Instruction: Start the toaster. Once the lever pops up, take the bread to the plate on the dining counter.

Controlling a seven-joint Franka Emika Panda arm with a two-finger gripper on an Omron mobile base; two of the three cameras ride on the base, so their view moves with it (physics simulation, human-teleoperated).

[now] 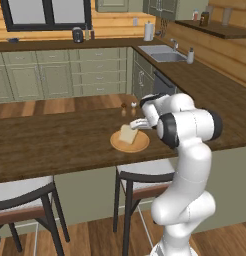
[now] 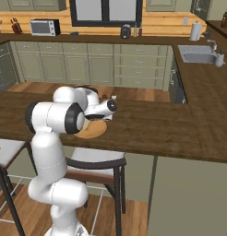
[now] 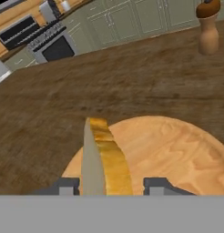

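The pale tan bread stands on edge, tilted, on the round orange-tan plate on the dark wood dining counter. My gripper reaches over the plate from the right. In the hand view the bread rises between the two fingertips, with a narrow gap on each side, so the gripper is open and straddles the slice. In the right base view the gripper hangs over the plate, and my arm hides the bread. The toaster is small on the far worktop below the window, and its lever can't be made out.
Two small shakers stand on the counter just beyond the plate; one is the wooden mill. Stools sit under the counter's near edge. A sink and a microwave are on the far worktops.
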